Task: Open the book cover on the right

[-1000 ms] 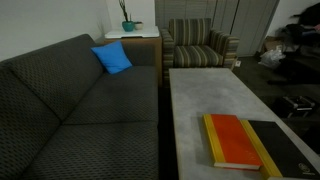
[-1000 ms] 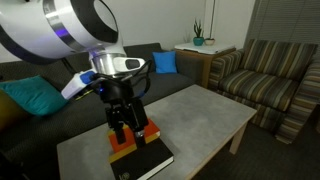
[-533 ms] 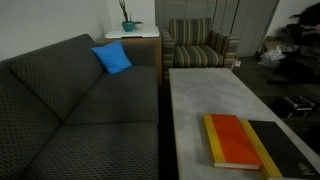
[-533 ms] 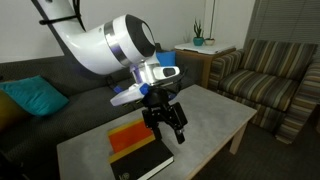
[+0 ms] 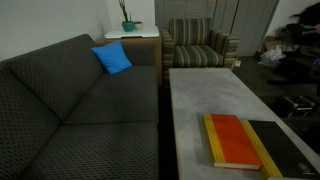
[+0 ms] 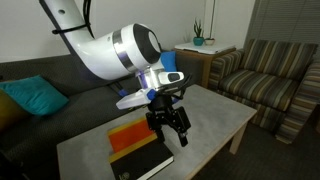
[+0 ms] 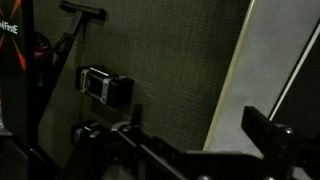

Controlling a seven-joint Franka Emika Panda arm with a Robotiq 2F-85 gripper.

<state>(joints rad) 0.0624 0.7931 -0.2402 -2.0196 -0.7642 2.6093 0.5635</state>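
The black book cover lies flat and closed at the near right of the grey table, next to the orange-red book. In an exterior view the black cover is at the table's front edge, with the orange-red book behind it. My gripper hangs open and empty well above the table, beside the books' right ends. In the wrist view the textured dark carpet fills the middle, the table's pale edge runs between my open fingers, and my gripper holds nothing.
The grey table stretches away past the books. A dark sofa with a blue cushion is beside it, and a striped armchair stands beyond. Dark stands and a small device are off the table's edge.
My gripper has moved from directly over the books to their right side, over the table, and has turned. The books have not moved.
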